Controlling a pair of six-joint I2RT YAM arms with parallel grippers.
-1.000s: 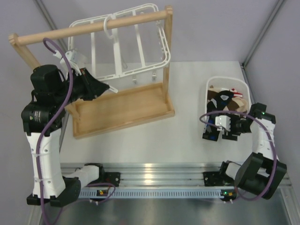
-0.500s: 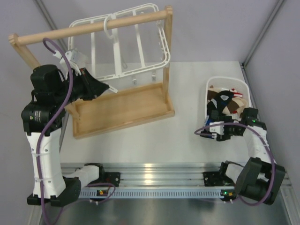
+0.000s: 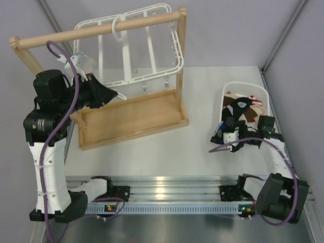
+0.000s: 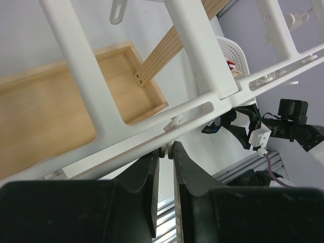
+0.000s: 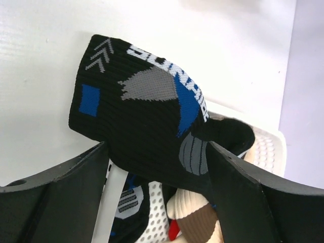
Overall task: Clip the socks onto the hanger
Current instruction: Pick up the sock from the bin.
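Note:
The white hanger (image 3: 152,50) hangs from the wooden rail. My left gripper (image 3: 119,94) is shut on a small white clip (image 4: 168,151) under the hanger's lower bar (image 4: 152,147). A black sock with blue, white and grey patches (image 5: 147,126) drapes over the near rim of the white basket (image 5: 114,197). My right gripper (image 5: 157,157) is open, one finger (image 5: 61,192) on each side of that sock, not closed on it. In the top view the right gripper (image 3: 228,129) is at the basket's near-left rim. I cannot pick out the slim plain sock.
The wooden stand has a rail (image 3: 96,30) and a tray base (image 3: 131,119) under the hanger. The white perforated basket (image 3: 263,93) at the right holds several other socks, including a cream and brown one (image 5: 202,217). A metal rail (image 3: 167,185) runs along the near edge.
My right gripper has shifted a little left and toward the basket's near rim, its arm swinging round. The left arm and the hanger have not moved.

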